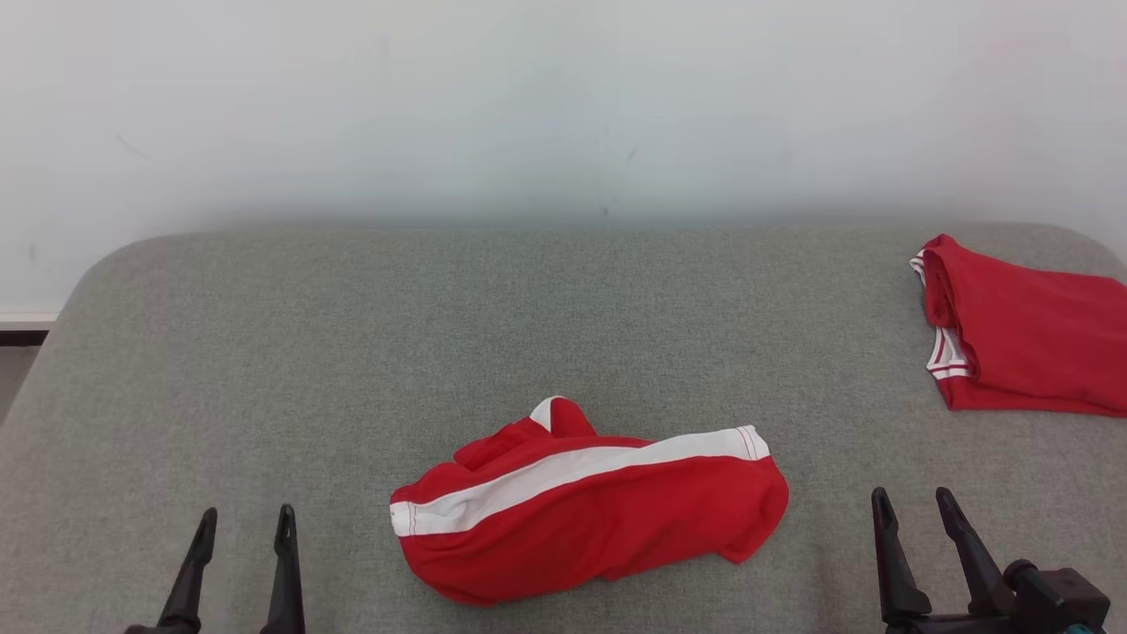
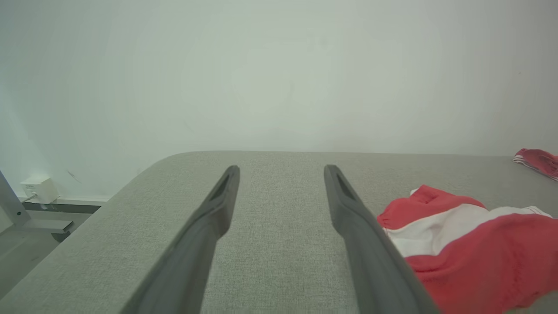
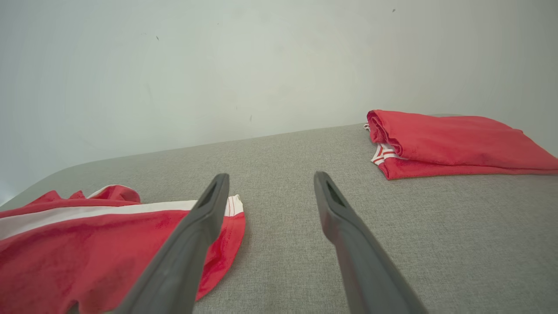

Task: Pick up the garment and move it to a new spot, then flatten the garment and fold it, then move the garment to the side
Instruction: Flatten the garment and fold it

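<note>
Head view: L gripper at lower left, its two dark fingers parted w/ a clear gap, nothing between them, tips over bare cloth. R gripper at lower right, likewise spread and empty. Both stand apart from the garment, which lies crumpled between them near the front of the grey padded surface. It is red w/ a broad white band running across it and thin red lines at the band's end, one bit bunched up at the far side. In the wrist views each gripper's inner finger overlaps the garment's edge, but no contact shows. A 2nd red garment, folded flat w/ white-and-red trim at its edge, sits at the far right of the surface, well apart from the first. Surface is a woven grey fabric w/ rounded far corners, set against a plain pale wall w/ a few small marks. L wrist view: small white box low on the wall past the surface's corner, grey metal frame beside it.
</note>
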{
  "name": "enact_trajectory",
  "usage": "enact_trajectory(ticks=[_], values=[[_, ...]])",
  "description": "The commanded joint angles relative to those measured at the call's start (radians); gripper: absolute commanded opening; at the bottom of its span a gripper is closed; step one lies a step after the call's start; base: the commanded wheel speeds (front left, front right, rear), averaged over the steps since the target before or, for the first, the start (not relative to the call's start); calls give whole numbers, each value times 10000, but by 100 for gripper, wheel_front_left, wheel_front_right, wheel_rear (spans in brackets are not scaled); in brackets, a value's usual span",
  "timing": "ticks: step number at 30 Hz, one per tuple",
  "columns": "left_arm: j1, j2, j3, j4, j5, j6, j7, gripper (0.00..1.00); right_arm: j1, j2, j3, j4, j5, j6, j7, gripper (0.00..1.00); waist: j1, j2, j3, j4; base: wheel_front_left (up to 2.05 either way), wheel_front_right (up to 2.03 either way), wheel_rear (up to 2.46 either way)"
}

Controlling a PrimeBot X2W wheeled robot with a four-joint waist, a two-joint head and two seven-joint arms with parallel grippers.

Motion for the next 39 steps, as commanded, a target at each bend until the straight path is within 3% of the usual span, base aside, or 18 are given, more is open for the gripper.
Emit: enact_trajectory(ticks=[1,11,27,31,39], values=[[163,-60,38,-29,77,-91,-28,100,94,-54,15,-34,30,-32,-26,100,1,0,-15,8,0,0,0],[396,-232,163,161,246,-662,-28,100,254,-37,29,-46,64,-32,72,100,1,0,-127,17,0,0,0],[353,-355,-19,512,240,-950,-28,100,283,-106,49,15,145,-32,154,100,1,0,-176,97,0,0,0],[97,-222,-408,790,-16,-1014,-28,100,166,-193,206,92,167,-32,166,100,1,0,-144,152,0,0,0],[-804,619,-2358,1608,-981,-990,-30,100,-524,-634,744,498,109,-32,357,100,1,0,19,213,0,0,0]])
